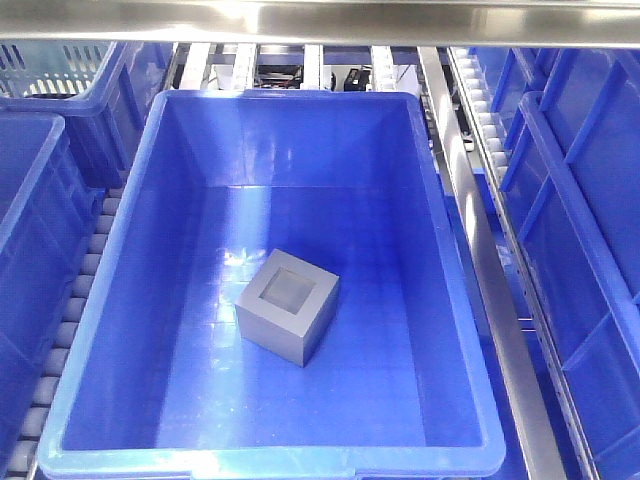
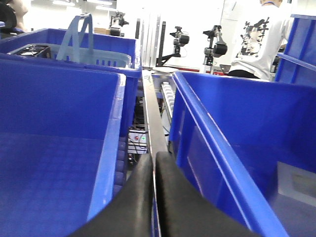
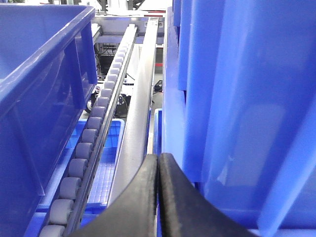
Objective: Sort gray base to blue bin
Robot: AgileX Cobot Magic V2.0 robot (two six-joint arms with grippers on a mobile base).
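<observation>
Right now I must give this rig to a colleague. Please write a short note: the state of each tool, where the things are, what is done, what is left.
Left tool: shut, holding nothing, over the metal rail between two bins.
Right tool: shut, holding nothing, beside the roller track.
Gray base: rests on the floor of the blue bin, recess facing up, clear of the walls.
Done: the base is in the bin.
Left: nothing visible remains for this piece.

Matte gray base (image 1: 287,306); glossy bright-blue bin (image 1: 120,300), faint grid-patterned floor; black claws (image 2: 154,197).
</observation>
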